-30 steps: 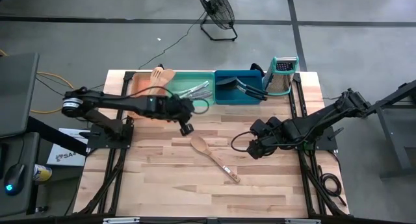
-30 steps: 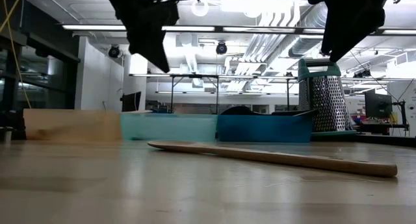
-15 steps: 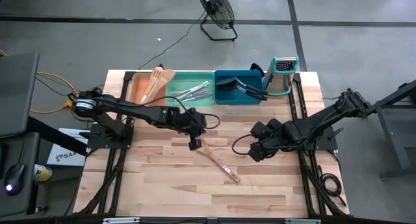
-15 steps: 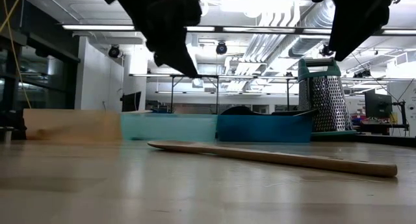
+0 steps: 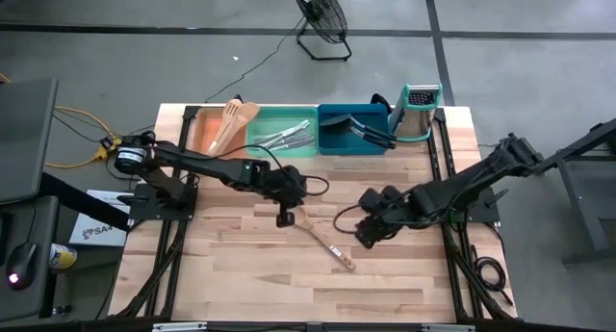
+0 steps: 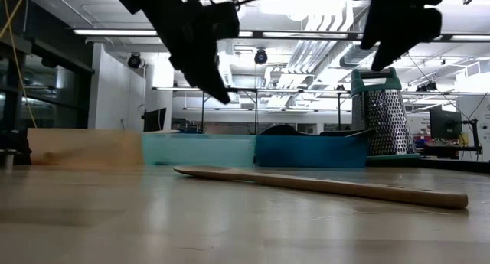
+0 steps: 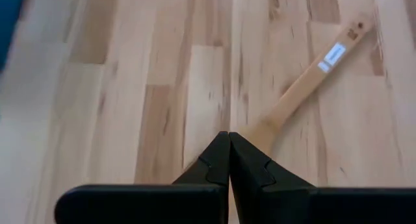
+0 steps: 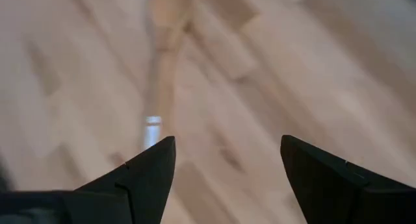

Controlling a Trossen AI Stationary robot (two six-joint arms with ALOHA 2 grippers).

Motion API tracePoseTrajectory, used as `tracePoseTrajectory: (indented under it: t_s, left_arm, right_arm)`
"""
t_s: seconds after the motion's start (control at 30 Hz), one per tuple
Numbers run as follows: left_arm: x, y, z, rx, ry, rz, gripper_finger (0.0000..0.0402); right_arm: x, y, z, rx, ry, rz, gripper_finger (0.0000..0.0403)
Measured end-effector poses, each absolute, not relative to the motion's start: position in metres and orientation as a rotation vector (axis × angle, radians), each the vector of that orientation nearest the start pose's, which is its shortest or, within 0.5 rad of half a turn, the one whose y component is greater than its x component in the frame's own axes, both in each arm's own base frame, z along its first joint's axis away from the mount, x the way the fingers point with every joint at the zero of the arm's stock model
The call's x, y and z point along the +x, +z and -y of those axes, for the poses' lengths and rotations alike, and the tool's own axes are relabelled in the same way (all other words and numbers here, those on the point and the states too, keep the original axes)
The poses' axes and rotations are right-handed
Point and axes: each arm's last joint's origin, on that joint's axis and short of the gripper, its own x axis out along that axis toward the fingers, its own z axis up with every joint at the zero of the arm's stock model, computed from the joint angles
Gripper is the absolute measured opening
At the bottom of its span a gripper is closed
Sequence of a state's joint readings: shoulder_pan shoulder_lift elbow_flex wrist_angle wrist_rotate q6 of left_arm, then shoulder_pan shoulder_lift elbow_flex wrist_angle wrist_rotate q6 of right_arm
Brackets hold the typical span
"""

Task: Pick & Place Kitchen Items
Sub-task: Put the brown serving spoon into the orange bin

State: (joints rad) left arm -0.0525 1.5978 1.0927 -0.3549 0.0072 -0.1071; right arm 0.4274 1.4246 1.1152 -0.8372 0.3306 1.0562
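A pale wooden spoon lies flat on the table, its bowl toward the trays and its handle toward the near right; it shows in the low view too. My left gripper is shut and hovers above the spoon's bowl end, well clear of the table. In the left wrist view the shut gripper covers the bowl, and the spoon's handle runs away beyond it. My right gripper is open, in the air to the right of the spoon's handle, with the spoon ahead of it.
Along the far edge stand an orange tray with wooden utensils, a green tray with silver cutlery, a blue tray with black turners, and a steel grater. Bare wood lies toward the near edge.
My left gripper has swung from beside the green tray toward the near edge and to the right, and now stands over the spoon's bowl, still shut. My right gripper has moved toward the table's left, closer to the spoon's handle. The spoon has not moved.
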Motion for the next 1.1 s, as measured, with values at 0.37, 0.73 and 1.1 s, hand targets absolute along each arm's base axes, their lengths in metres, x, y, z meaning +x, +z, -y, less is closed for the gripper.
tracePoseTrajectory:
  t_s: [0.37,0.73,1.1]
  left_arm:
    - [0.289,0.245,0.033,-0.106,0.084,-0.958,0.0]
    - [0.26,0.242,0.061,-0.144,0.062,-1.016,0.0]
    - [0.24,0.244,0.081,-0.075,0.005,-1.093,0.0]
  right_arm:
    - [0.303,0.202,-0.128,0.695,-0.323,-1.098,0.027]
    - [0.32,0.198,-0.138,0.711,-0.31,-1.087,0.027]
    - [0.363,0.203,-0.142,0.645,-0.47,-1.211,0.027]
